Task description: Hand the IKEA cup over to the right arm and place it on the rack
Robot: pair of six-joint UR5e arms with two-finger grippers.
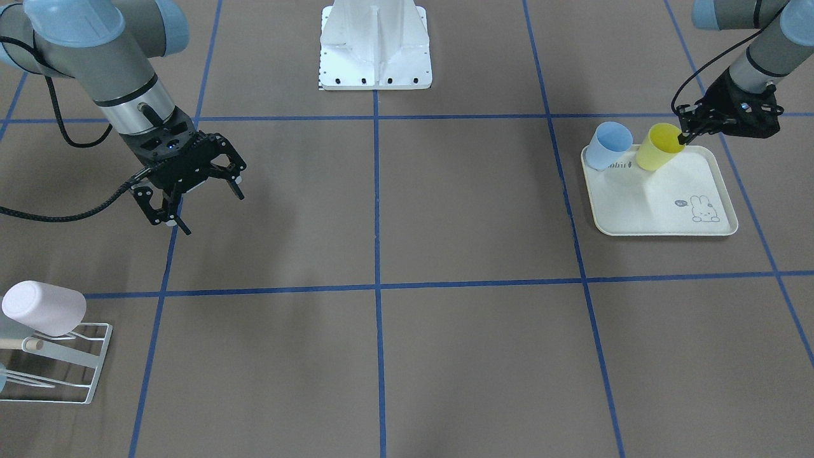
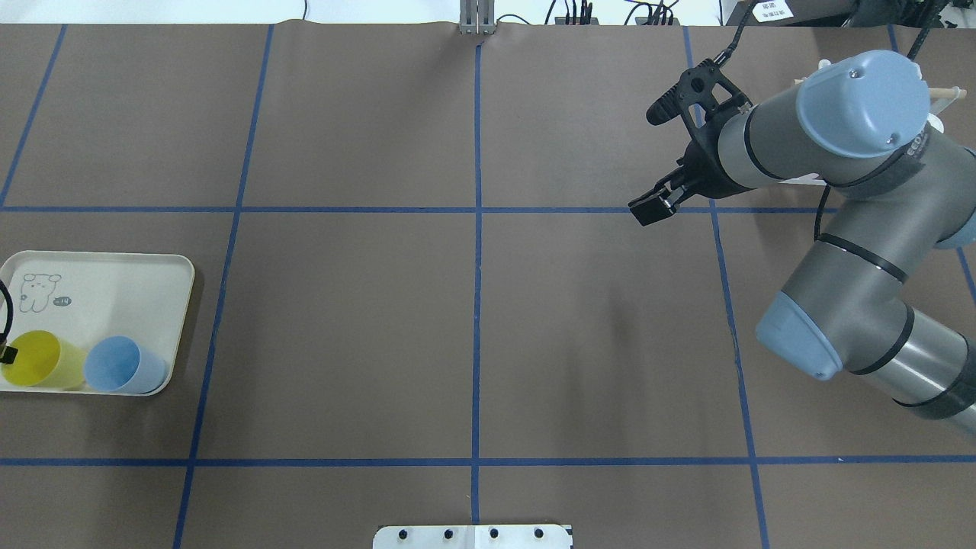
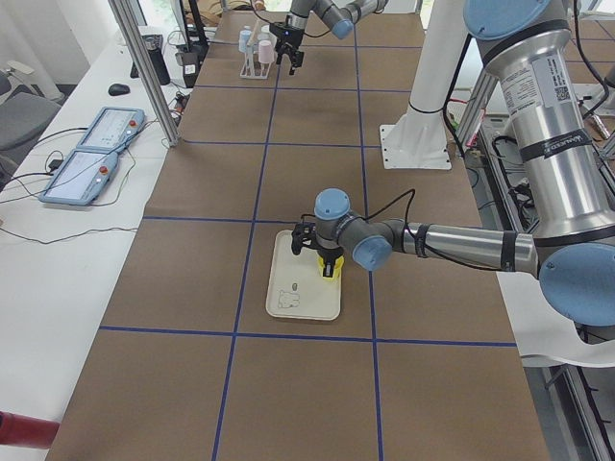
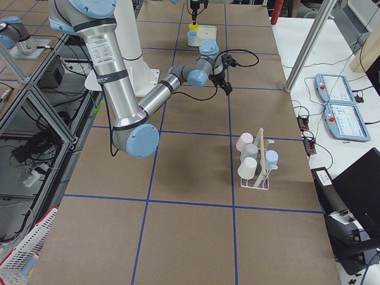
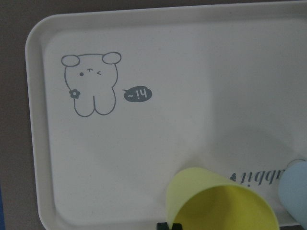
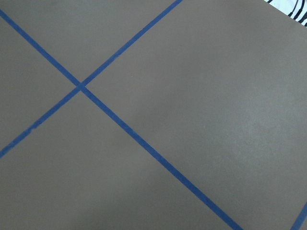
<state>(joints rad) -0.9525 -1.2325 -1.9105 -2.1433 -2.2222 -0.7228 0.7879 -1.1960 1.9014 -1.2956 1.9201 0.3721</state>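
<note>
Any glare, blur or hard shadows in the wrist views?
Left wrist: tray print sharp, yellow cup near the lens slightly soft, soft shadow across the tray's right half. Right wrist: table shows a faint bright patch at right, tape lines crisp.

Table (image 2: 343, 343): one flat top under brown paper, blue tape (image 2: 477, 305) marking it into big square cells.

Directly on it, three things:
- Tray (image 2: 114, 274), cream with a rabbit print, at the robot's-left end. It lies flat inside one cell, its inner edge just beside a tape line without touching it.
- Rack (image 1: 73, 355), white wire with a wooden rod, at the robot's-right end on the operators' side. It stands upright inside a cell, its foot near a line crossing.
- Base plate (image 1: 375, 63), white and bolted, centred on the robot's edge with the middle tape line running up to it.
</note>
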